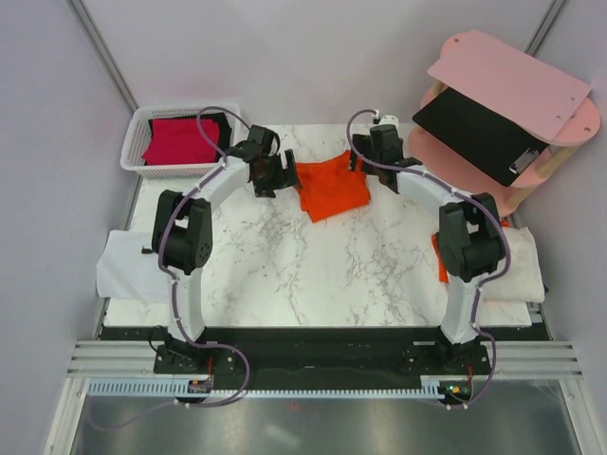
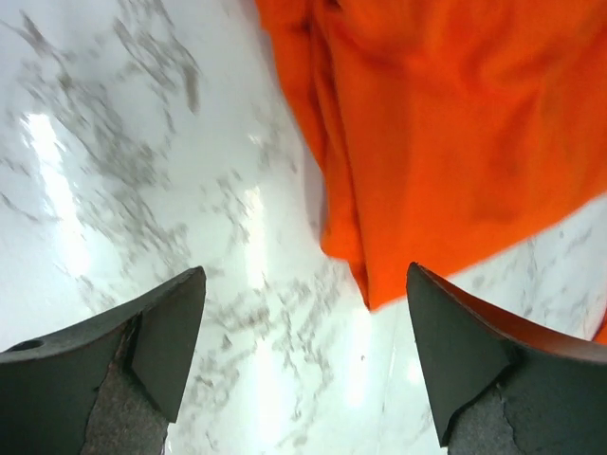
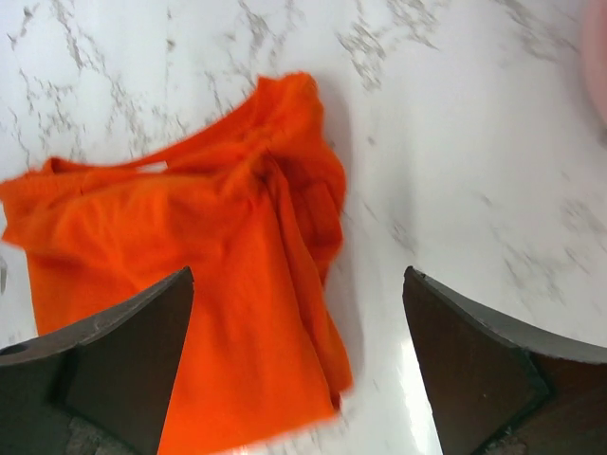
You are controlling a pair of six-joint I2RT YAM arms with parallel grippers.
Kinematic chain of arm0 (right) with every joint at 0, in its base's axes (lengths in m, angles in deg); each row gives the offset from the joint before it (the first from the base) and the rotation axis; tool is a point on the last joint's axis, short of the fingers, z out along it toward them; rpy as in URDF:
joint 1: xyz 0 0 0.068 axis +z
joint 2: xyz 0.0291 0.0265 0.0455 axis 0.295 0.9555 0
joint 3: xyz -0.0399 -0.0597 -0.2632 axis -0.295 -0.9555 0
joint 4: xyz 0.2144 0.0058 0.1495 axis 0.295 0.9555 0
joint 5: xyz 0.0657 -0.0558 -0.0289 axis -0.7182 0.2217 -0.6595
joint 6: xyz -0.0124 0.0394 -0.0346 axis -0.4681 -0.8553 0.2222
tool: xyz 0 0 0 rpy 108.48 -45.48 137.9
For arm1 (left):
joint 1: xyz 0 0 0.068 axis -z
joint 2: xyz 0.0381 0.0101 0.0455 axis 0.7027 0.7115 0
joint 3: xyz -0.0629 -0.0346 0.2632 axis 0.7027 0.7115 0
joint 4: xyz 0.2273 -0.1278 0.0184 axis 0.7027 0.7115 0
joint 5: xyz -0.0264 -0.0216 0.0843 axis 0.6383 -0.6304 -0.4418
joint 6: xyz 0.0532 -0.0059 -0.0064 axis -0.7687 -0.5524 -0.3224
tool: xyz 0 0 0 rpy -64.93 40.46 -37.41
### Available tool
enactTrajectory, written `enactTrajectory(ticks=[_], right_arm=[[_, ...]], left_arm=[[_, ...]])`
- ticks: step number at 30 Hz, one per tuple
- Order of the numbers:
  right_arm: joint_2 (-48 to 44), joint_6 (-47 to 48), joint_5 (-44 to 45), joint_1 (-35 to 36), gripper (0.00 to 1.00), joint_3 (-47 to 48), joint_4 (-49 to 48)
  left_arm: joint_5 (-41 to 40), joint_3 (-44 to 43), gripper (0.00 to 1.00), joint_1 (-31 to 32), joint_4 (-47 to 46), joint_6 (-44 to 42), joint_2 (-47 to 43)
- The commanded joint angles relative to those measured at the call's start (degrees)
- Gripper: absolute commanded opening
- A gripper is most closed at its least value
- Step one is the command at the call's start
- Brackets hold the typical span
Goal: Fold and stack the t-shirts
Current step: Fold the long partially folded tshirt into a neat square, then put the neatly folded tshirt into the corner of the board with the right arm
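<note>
A bright orange t-shirt [image 1: 332,187] lies crumpled and partly folded on the marble table [image 1: 285,265], at the back middle. My left gripper [image 1: 283,174] is open and empty at the shirt's left edge. In the left wrist view the shirt [image 2: 446,123] lies ahead and to the right of the gripper [image 2: 305,332], over bare marble. My right gripper [image 1: 366,157] is open and empty at the shirt's far right corner. In the right wrist view the gripper [image 3: 296,322] hovers over the edge of the shirt [image 3: 190,256]. A crimson-red shirt [image 1: 178,140] and a black one [image 1: 217,121] lie in a white basket [image 1: 136,142].
The basket stands at the back left corner. A pink two-level shelf [image 1: 512,81] at the back right holds a black clipboard [image 1: 479,133]. White cloth pads lie at the table's left [image 1: 123,267] and right [image 1: 524,265] edges. A bit of orange cloth [image 1: 438,256] shows behind the right arm.
</note>
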Motion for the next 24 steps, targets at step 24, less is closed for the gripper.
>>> enactTrajectory(ticks=[24], right_arm=[[-3.26,-14.41,44.91,4.5,0.78,-16.63,57.26]], left_arm=[[0.57,24.58,0.92,15.89,-10.85,0.61,-18.81]])
